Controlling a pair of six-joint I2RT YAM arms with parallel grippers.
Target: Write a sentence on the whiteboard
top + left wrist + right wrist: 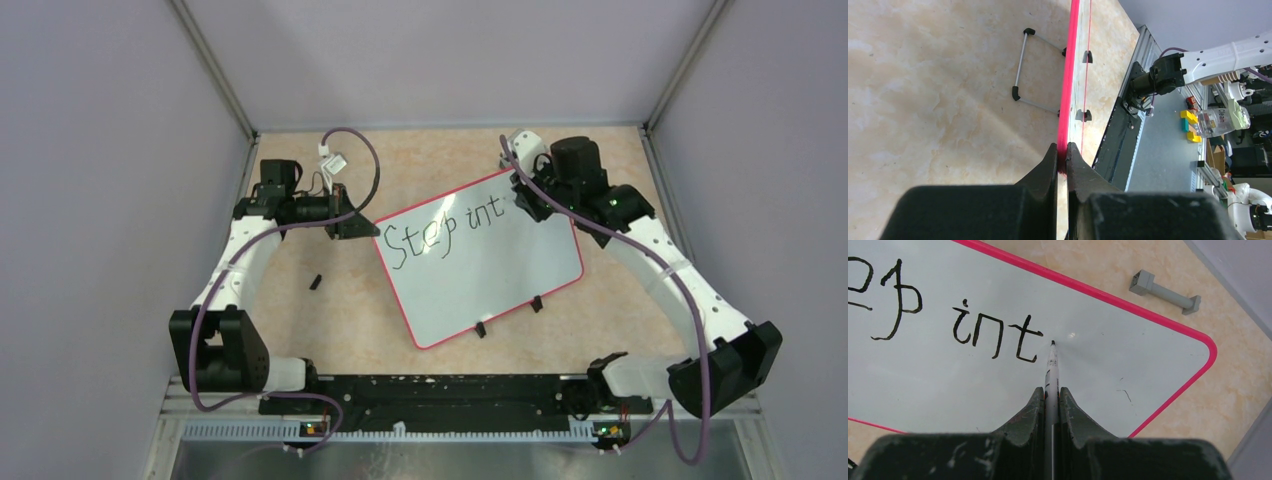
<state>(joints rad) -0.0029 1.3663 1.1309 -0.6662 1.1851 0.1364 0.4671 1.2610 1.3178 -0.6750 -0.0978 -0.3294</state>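
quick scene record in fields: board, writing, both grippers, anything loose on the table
whiteboard: on the table, pink rim, turned at an angle
writing: "Step int", black, one line
left gripper: shut on the whiteboard's rim
right gripper: shut on a marker, tip just right of the "t"
loose: small black piece left of the whiteboard

I'm watching my left gripper (pixel 1062 152) pinching the pink-red rim of the flat white whiteboard (pixel 1068 75); a grey wire stand (pixel 1020 65) is lying left of that rim.
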